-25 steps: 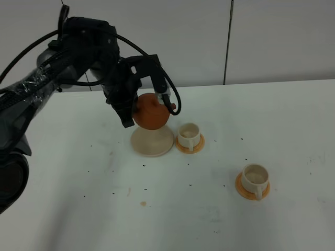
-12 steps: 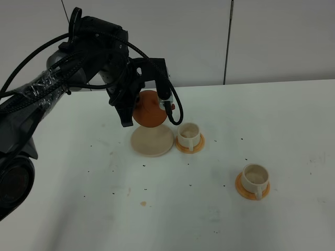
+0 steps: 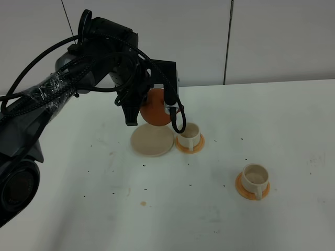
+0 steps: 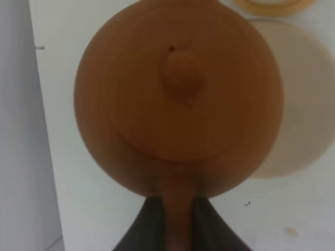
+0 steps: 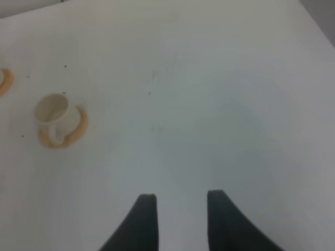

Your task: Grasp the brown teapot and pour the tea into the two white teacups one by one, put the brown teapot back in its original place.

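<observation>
scene: white table [image 3: 104, 209] with a pale wall behind; dark specks scattered on it, a small brownish stain [image 3: 142, 203] lower left of centre in the high view
brown teapot [image 3: 156, 107]: in the air, upper centre-left of the high view, clear of the table; hangs over the upper right edge of the saucer, just left of and above the near teacup
teapot tilt: cannot tell for sure, arm and cable [image 3: 178, 117] cover part of it
teapot, left wrist view: fills the frame [image 4: 178, 94], seen from above, lid knob [image 4: 180, 76] at its middle, loop handle [image 4: 177, 209] running back toward the camera
left gripper [image 4: 178, 230]: jaws pinched on the teapot handle, one dark finger on each side of it
left arm: black, wrapped in clear film, reaches in from the left edge of the high view
saucer [image 3: 152, 141]: pale beige, flat on the table, bare, centre-left, under and a bit below the teapot; partly hidden by the teapot in the left wrist view [image 4: 303, 104]
near teacup [image 3: 189, 134]: off-white, upright on an orange coaster [image 3: 189, 145], just right of the saucer, handle toward the bottom of the frame
far teacup [image 3: 255, 177]: upright on its own orange coaster [image 3: 252, 191], lower right, well apart from the near teacup; also upper left in the right wrist view [image 5: 51, 111]
cup contents: cannot tell
right gripper [image 5: 181, 196]: jaws spread with a clear gap, nothing between them, over bare table; out of the high view
</observation>
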Tool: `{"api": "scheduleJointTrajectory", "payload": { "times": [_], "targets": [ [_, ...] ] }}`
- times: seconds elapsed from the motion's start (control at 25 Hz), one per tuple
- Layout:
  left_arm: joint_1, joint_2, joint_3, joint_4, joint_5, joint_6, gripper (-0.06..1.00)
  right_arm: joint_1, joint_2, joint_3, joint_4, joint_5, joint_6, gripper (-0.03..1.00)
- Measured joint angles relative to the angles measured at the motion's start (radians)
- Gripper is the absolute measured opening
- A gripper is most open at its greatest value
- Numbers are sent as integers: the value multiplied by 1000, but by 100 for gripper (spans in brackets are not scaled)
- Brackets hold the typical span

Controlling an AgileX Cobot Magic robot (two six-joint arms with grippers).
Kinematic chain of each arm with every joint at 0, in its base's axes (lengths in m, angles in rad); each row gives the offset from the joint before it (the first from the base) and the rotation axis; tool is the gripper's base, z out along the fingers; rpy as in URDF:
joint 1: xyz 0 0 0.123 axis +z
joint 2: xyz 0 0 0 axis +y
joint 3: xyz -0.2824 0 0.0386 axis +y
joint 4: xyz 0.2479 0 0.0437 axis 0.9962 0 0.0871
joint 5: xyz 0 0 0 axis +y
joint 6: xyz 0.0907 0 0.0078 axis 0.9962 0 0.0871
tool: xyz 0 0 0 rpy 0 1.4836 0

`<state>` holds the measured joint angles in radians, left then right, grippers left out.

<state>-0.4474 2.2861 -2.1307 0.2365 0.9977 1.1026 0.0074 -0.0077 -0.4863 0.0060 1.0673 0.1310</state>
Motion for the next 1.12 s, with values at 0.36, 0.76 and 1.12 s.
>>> {"api": "scheduleJointTrajectory", "payload": {
  "times": [0.36, 0.76, 1.12],
  "targets": [
    [-17, 0, 0, 23, 11, 54, 18, 0, 0, 0, 0, 0, 0, 23],
    [-18, 0, 0, 75, 35, 112, 18, 0, 0, 0, 0, 0, 0, 23],
    [-18, 0, 0, 79, 38, 124, 18, 0, 0, 0, 0, 0, 0, 23]
  ]
}}
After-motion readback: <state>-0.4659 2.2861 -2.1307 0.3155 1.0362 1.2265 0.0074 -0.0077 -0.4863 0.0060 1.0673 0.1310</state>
